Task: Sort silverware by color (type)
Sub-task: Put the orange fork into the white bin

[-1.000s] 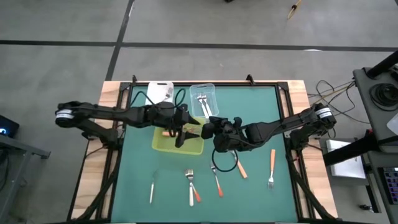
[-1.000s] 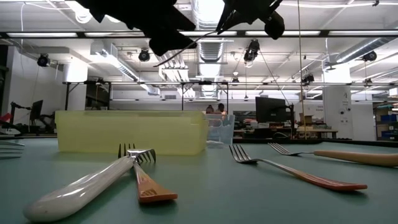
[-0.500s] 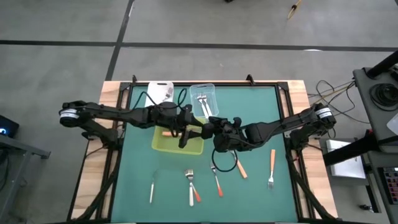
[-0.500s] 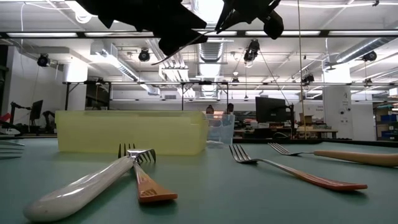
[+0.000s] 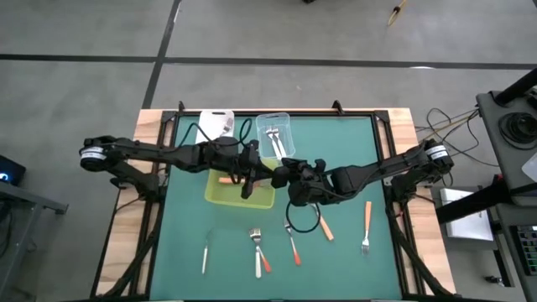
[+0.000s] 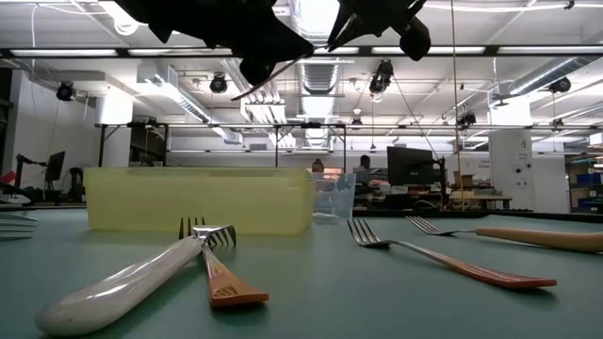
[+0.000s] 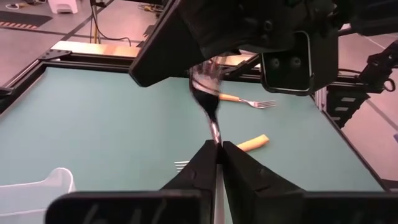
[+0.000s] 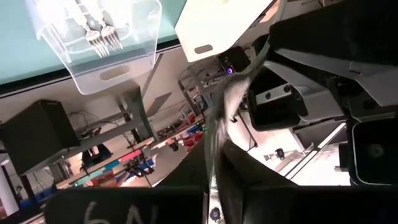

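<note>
An all-silver utensil point(image 7: 211, 106) hangs in the air above the yellow-green tray point(image 5: 239, 195), held between both grippers. My left gripper point(image 5: 255, 175) comes in from the table's left and is shut on it. My right gripper point(image 5: 282, 174) comes in from the right and is shut on it too. In the low view the utensil point(image 6: 287, 71) is a thin slanting line high above the tray point(image 6: 198, 200). More silverware lies flat on the green table: a white-handled piece point(image 5: 204, 256) and orange-handled forks point(image 5: 261, 253) point(image 5: 294, 244) point(image 5: 367, 225). My left gripper pinches the utensil's thin stem point(image 7: 214, 135) between its two fingertips. The fingers come nearly level from the table's left, roughly in line with the stem. The utensil is lifted clear of the tray. My right gripper holds the utensil on the far side of its wider part point(image 7: 207, 84), pinched between the two fingers. The stem point(image 8: 217, 146) runs out from between them toward my left gripper. The fingers come from the table's right, slanting slightly down.
A clear tub point(image 5: 273, 134) holding silver forks and a white board point(image 5: 216, 123) stand at the far edge behind the tray. An orange-handled piece point(image 5: 225, 178) lies in the tray. A black cable loop point(image 5: 304, 225) and a loose orange handle point(image 5: 325, 227) lie below the right arm.
My left gripper has shut its fingers on the silver utensil that my right gripper keeps holding above the tray. The utensil has stayed where it was.
</note>
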Motion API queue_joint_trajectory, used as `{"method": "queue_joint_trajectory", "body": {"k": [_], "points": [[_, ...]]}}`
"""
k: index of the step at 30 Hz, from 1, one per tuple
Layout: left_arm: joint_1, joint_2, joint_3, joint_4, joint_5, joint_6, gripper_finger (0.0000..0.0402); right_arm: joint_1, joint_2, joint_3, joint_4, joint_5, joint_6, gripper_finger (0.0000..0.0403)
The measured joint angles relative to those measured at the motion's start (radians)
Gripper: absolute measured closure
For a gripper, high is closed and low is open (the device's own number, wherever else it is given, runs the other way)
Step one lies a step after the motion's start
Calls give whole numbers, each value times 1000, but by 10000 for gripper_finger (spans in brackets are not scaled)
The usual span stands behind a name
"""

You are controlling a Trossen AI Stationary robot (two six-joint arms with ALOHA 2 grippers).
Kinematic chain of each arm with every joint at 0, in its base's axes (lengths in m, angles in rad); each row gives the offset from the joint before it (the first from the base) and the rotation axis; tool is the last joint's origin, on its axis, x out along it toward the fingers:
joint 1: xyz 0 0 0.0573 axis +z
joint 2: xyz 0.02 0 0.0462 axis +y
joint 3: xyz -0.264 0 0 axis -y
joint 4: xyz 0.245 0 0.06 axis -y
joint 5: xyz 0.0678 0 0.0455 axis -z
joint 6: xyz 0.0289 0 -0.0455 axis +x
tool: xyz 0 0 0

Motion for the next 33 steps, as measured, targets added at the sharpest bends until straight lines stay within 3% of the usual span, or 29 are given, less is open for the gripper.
{"method": "queue_joint_trajectory", "body": {"k": [10, 33], "points": [[0, -2, 0, 0, 9, -10, 401, 0, 0, 0, 4, -34, 7, 394], [13, -113, -1, -34, 11, -8, 401, -1, -11, 9, 113, 20, 251, 369]]}}
